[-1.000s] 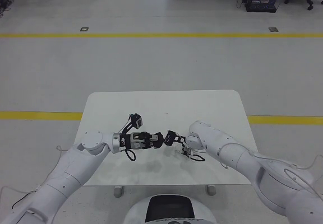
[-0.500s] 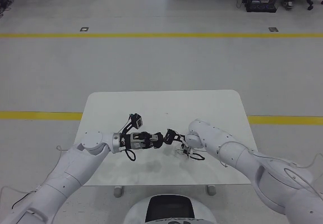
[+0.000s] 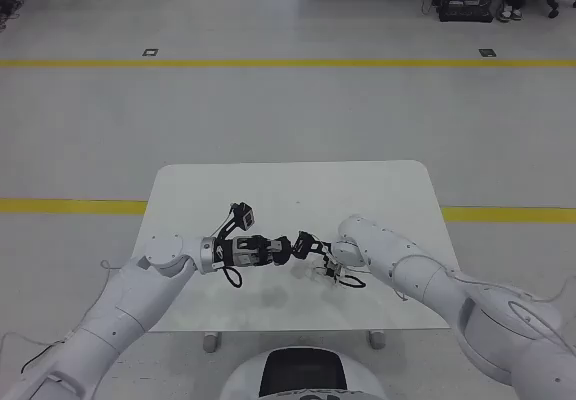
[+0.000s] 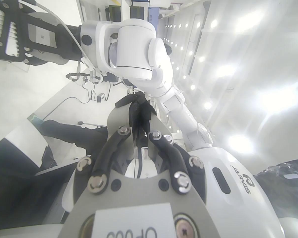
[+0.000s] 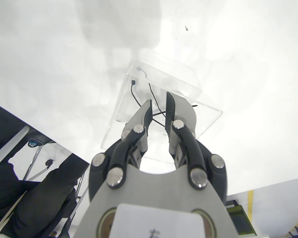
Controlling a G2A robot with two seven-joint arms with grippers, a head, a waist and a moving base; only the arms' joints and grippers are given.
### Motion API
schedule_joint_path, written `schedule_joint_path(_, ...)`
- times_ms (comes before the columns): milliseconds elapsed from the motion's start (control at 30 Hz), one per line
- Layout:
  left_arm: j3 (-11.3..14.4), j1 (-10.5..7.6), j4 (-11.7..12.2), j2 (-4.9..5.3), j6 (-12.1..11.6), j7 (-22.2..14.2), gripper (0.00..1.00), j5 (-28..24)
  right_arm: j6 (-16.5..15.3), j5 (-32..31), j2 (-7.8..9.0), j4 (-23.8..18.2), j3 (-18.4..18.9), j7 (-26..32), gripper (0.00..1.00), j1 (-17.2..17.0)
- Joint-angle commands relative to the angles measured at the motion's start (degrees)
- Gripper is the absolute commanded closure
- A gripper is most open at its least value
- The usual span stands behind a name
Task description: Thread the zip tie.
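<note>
My left gripper (image 4: 139, 116) is held above the middle of the table (image 3: 368, 190), shut on a small black piece that looks like the zip tie (image 4: 136, 104). In the top view this left gripper (image 3: 293, 246) nearly touches the right arm's wrist. My right gripper (image 5: 159, 99) points down into a clear plastic tray (image 5: 125, 87) on the table. Its fingers stand apart on either side of thin black zip tie strands (image 5: 135, 95) that lie in the tray. In the top view the right gripper (image 3: 321, 268) sits just to the right of the left one.
The white table top has free room at the back and to both sides of the arms. The front edge of the table (image 3: 268, 328) lies nearer to me than the grippers. A yellow floor line (image 3: 58, 206) runs past the table.
The right arm's wrist has shifted very slightly over the tray. The left arm has held its place with the black piece in its gripper.
</note>
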Motion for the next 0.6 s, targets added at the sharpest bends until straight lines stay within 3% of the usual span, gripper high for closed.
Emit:
schedule_joint_path(0,0.0,0.00,0.0,0.00,0.0,0.0,1.00,0.0,0.0,0.0,0.04,0.1,0.0,-0.2,0.88,-0.1)
schedule_joint_path(567,0.0,0.00,0.0,0.00,0.0,0.0,1.00,0.0,0.0,-1.1,0.36,-0.8,0.0,-1.1,0.86,-0.6)
